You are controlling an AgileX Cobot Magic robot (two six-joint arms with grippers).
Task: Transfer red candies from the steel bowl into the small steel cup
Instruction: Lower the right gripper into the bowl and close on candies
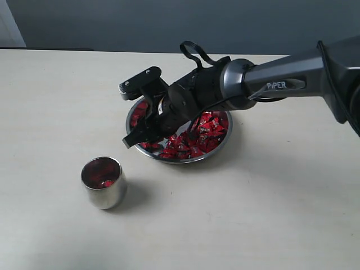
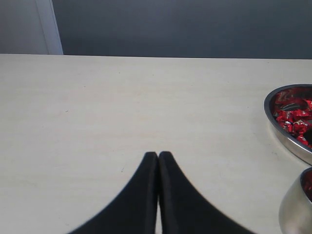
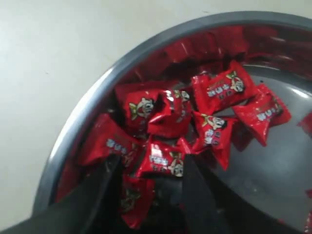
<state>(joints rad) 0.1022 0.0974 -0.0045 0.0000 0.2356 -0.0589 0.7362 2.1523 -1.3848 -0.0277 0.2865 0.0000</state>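
Observation:
The steel bowl (image 1: 220, 147) sits mid-table with many red candies (image 1: 203, 133) in it. My right gripper (image 1: 139, 139) reaches down into the bowl's left side. In the right wrist view its dark fingers (image 3: 108, 171) stand apart among the candies (image 3: 214, 92), open, with one red candy (image 3: 161, 162) lying between the tips (image 3: 150, 168). The small steel cup (image 1: 103, 183) stands upright in front and to the left of the bowl, with a few red candies (image 1: 104, 181) inside. My left gripper (image 2: 158, 156) is shut and empty over bare table, out of the exterior view.
The left wrist view catches the bowl's rim (image 2: 290, 142) and the cup's side (image 2: 294, 210) at its right edge. The pale table (image 1: 253, 214) spreads wide around both. A grey wall runs behind the table's far edge.

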